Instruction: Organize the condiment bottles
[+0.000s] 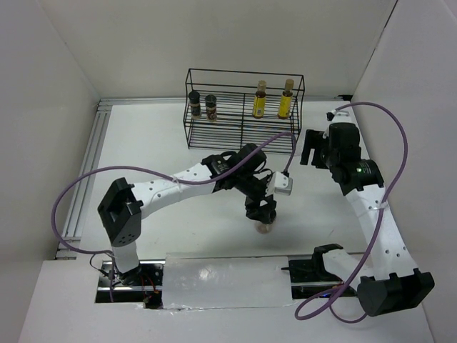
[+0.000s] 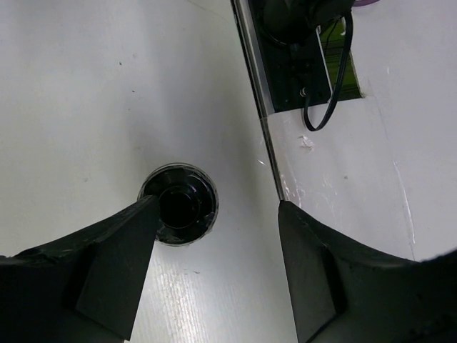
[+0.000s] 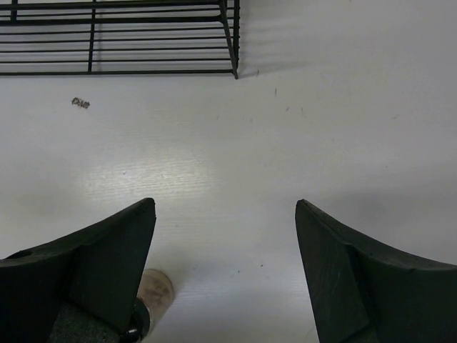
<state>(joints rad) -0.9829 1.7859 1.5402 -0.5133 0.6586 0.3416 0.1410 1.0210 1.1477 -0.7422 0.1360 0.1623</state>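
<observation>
Four racked bottles [image 1: 260, 100] (top view only)

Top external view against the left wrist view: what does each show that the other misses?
Only the top external: the wire rack holding two dark jars and two yellow bottles, plus the right tool off to the side. Only the left wrist: the loose jar with its black lid seen from straight above, close beside one finger rather than centred in the wide gap. Both: that jar on the table under the left tool.
</observation>
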